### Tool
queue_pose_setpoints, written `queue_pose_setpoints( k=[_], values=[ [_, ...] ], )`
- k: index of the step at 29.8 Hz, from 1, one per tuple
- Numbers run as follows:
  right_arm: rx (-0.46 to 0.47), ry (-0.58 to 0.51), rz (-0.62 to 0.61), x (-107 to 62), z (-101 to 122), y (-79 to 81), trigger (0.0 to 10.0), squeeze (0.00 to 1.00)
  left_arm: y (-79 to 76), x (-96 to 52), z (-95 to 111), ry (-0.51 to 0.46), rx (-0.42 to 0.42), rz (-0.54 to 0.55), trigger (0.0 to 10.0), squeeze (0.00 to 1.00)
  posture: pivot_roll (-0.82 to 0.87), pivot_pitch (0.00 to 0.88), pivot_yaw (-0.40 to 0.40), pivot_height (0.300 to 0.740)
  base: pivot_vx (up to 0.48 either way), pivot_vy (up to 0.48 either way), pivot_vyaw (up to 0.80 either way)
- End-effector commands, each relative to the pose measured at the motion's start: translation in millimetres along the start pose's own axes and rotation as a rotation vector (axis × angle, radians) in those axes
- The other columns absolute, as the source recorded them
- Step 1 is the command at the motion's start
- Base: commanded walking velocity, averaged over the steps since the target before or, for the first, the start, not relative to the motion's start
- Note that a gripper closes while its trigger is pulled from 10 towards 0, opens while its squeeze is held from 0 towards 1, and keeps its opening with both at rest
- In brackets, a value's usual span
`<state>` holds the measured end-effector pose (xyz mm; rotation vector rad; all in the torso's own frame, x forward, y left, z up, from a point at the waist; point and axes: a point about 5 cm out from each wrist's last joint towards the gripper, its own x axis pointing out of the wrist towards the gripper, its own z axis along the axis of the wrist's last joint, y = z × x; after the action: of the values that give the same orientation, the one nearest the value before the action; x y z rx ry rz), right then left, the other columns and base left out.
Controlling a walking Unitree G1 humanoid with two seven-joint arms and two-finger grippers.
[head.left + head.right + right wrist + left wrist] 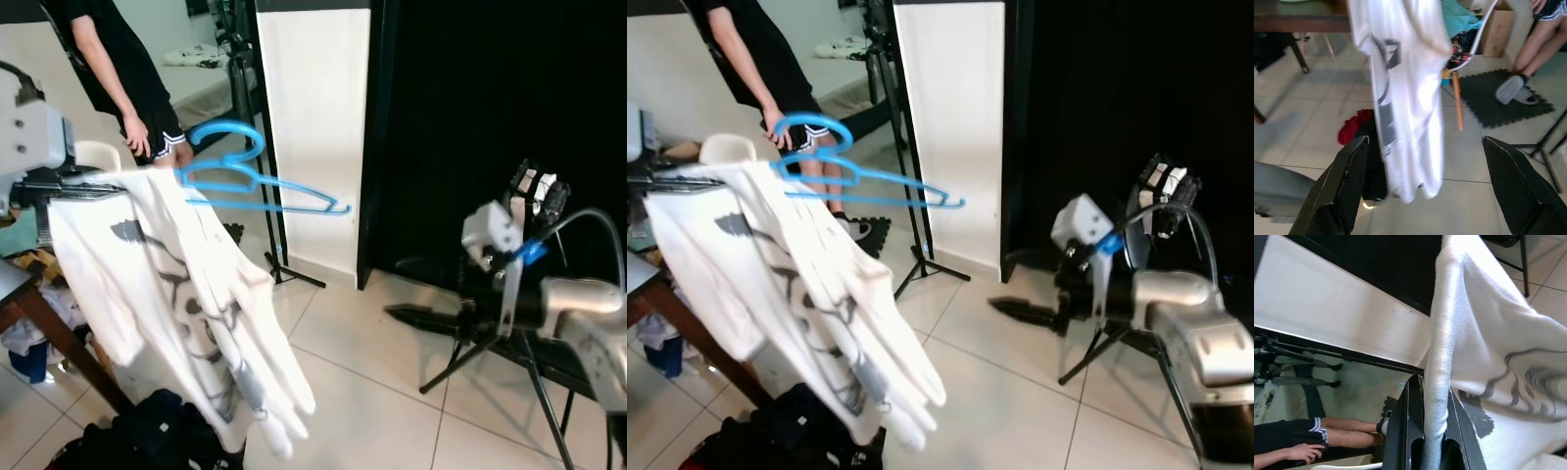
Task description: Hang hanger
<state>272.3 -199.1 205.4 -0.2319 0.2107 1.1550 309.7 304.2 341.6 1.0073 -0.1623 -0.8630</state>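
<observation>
A white T-shirt [186, 284] with a grey print hangs from my left gripper [73, 184], which is raised at the left. In the left wrist view the gripper [1431, 391] is shut on a fold of the shirt's fabric [1488, 357]. A blue plastic hanger [257, 184] sticks out of the top of the shirt, hook up, pointing right. My right gripper [392, 289] is held out low at the right, apart from shirt and hanger. Its fingers [1347, 176] stand open with nothing between them.
A person [118, 69] in black stands behind the shirt. A dark wooden table [29, 304] is at the left, with a pile of dark clothes [147, 431] on the tiled floor. A white panel [313, 127], black curtain [490, 98] and tripods [470, 352] stand ahead.
</observation>
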Motion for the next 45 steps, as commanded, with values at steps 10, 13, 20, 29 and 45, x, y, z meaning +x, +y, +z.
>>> queue_pose_setpoints(
  k=[10, 13, 20, 29, 45],
  values=[
    [0.165, -0.309, 0.049, 78.2, 20.4, 21.0, 10.0, 0.0, 20.7, -20.9, 50.1, -0.416, -0.083, -0.002, 10.0, 0.0, -0.11, 0.0, 0.078, 0.736, 0.0, 0.0, 0.0],
    [0.221, -0.396, 0.009, 79.7, 29.9, 12.8, 10.0, 0.0, 19.4, -25.0, 49.0, -0.429, -0.117, -0.015, 10.0, 0.0, -0.11, 0.0, 0.078, 0.736, 0.0, 0.0, 0.0],
    [0.346, -0.6, -0.002, 76.9, 57.1, 0.3, 10.0, 0.0, 15.4, -23.6, 58.1, -0.537, -0.152, -0.052, 10.0, 0.0, -0.12, 0.0, 0.077, 0.736, 0.0, 0.0, 0.0],
    [0.365, -0.68, 0.104, 86.7, 74.3, 12.8, 10.0, 0.0, 16.6, -18.4, 71.0, -0.608, -0.145, -0.068, 10.0, 0.0, -0.12, 0.0, 0.08, 0.736, 0.0, 0.0, 0.0],
    [0.375, -0.825, 0.414, 113.4, 122.2, 59.0, 10.0, 0.0, 10.9, 0.8, 101.4, -0.735, -0.119, -0.16, 10.0, 0.0, -0.11, 0.0, 0.086, 0.736, 0.0, 0.0, 0.0]
  ],
)
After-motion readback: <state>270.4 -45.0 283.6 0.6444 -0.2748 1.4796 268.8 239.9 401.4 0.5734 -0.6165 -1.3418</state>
